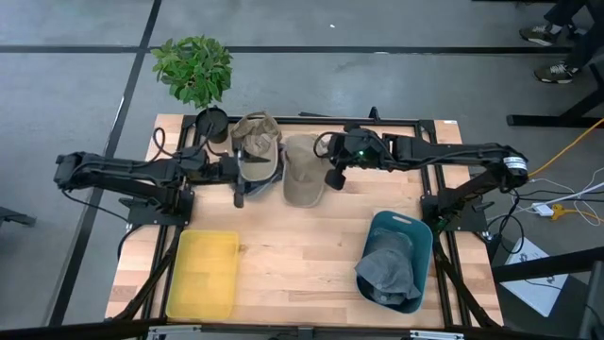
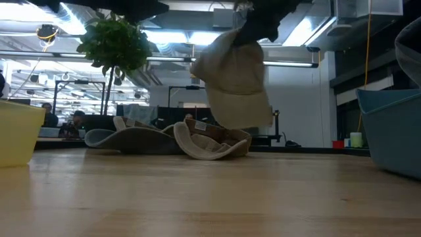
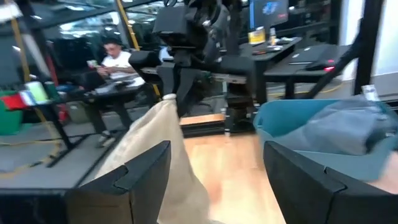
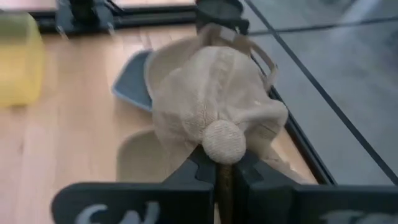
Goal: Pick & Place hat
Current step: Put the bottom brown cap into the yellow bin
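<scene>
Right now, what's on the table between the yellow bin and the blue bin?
Nothing: in the high view, only bare wooden table lies between the yellow bin and the blue bin.

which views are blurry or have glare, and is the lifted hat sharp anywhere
Low view: ceiling lights glare behind the lifted hat, which looks soft; the table's near edge is blurred. Left wrist view: motion-smeared throughout, blue bin included. Right wrist view: sharpest on the hat, weave visible in the right gripper; yellow bin blurred. High view: evenly lit, no glare.
</scene>
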Controlling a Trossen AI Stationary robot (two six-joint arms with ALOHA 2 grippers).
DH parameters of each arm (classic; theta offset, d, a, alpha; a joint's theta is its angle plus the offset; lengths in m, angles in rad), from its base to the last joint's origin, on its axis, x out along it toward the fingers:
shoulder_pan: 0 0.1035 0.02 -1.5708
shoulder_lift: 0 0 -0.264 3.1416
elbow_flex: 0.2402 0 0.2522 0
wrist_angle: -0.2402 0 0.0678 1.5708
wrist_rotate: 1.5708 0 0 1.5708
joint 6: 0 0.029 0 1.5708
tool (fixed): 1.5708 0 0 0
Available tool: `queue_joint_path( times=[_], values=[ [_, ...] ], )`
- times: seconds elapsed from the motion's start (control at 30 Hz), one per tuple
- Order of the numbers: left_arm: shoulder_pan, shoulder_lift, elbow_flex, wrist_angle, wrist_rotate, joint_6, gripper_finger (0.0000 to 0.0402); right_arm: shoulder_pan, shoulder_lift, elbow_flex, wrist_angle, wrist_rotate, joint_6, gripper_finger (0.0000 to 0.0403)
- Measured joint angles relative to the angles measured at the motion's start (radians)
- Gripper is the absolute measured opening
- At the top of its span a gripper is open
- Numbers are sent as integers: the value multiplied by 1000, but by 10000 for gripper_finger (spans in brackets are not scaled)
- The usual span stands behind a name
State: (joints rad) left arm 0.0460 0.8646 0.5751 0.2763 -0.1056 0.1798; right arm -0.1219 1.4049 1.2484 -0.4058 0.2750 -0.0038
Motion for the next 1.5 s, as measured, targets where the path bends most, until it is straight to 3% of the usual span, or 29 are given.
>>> queue_joint_path(
  times=[0.33,0.57,0.73,0.97,1.07,1.2,1.5],
  values=[
    [2,222,9,323,-86,165,253,-1,44,-1,71,-13,0,10],
    [-1,359,119,295,-87,188,253,-1,93,-1,155,-42,-13,10],
    [-1,440,173,293,-145,200,253,-2,108,-1,179,-59,-26,10],
    [0,486,208,142,-259,142,247,-2,108,-1,201,-76,-12,10],
    [1,488,208,138,-321,140,230,-2,108,-1,204,-111,-11,10],
    [0,483,208,132,-318,130,189,-2,108,-1,202,-111,-24,10],
    [8,437,209,-19,-136,49,68,-2,108,-1,160,-204,-108,11]
  ],
)
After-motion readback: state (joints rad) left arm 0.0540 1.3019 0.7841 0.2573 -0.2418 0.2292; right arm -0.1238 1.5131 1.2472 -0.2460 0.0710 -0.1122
